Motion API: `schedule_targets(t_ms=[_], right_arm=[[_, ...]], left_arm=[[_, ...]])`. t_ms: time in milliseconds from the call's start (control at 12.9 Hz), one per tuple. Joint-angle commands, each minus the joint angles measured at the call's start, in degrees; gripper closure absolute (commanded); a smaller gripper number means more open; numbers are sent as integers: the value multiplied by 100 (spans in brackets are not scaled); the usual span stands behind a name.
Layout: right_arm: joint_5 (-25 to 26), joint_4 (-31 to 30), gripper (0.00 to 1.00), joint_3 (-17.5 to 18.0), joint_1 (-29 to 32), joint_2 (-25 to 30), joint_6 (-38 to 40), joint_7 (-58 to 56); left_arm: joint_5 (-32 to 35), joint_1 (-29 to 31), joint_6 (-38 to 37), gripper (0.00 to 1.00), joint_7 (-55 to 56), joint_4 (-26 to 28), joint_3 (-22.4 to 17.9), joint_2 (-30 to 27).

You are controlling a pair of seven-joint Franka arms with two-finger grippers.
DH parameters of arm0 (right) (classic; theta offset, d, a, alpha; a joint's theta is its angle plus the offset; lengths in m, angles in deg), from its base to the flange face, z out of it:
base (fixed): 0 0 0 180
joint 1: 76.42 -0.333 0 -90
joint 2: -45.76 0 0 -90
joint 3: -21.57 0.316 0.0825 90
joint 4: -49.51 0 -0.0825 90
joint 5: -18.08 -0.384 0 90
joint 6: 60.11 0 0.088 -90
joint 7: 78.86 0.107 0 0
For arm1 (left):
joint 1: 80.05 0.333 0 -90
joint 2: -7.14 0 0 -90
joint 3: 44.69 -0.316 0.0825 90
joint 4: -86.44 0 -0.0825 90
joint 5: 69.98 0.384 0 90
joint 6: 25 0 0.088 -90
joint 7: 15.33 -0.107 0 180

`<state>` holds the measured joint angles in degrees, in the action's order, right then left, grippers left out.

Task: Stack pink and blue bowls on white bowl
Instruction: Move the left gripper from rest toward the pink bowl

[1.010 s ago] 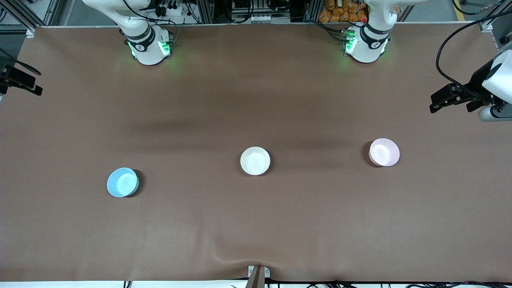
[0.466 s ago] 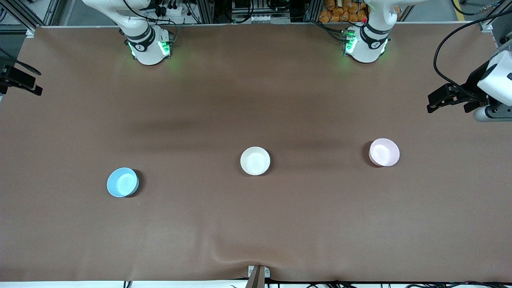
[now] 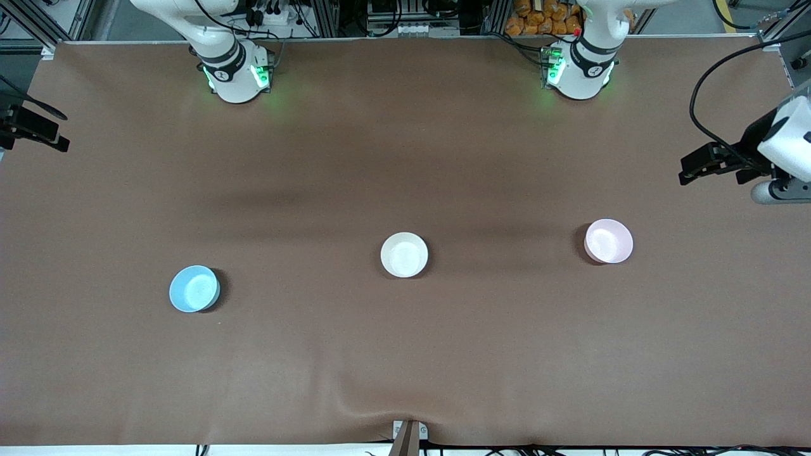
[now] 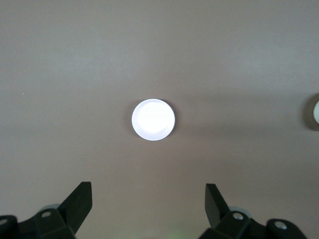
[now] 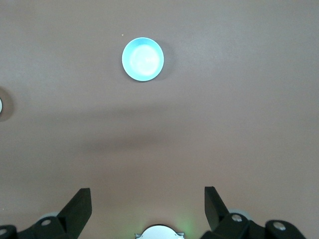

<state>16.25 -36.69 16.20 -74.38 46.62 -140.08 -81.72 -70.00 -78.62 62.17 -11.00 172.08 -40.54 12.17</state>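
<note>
**Bowls apart, stacking not begun**

Bowls sit singly on the brown bench (image 3: 405,139): blue bowl (image 3: 194,288) toward the right arm's end, white bowl (image 3: 404,254) mid-bench, pink bowl (image 3: 608,240) toward the left arm's end. Right gripper (image 5: 148,201) hangs high with fingers spread, empty; left gripper (image 4: 148,201) likewise, not yet over the pink bowl. Next likely comes a descent and a rim grasp. No readable writing shows.

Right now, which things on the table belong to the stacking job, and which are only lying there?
Belong to the job:
- pink bowl
- blue bowl
- white bowl

Only lying there:
- nothing; just the brown table cover
</note>
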Motion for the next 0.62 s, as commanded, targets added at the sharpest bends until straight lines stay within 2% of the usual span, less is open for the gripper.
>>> schedule_targets(t_ms=[0,233,544], right_arm=[[-98,-2,0,36,7,2,-132,-48],[-98,-2,0,44,-72,-50,-264,-48],[-98,15,0,45,-194,-94,-475,-48]], left_arm=[[-76,365,-42,0,-169,-56,-54,173],[2,462,2,0,-257,-74,-63,717],[-67,814,484,0,-696,-39,-72,1367]])
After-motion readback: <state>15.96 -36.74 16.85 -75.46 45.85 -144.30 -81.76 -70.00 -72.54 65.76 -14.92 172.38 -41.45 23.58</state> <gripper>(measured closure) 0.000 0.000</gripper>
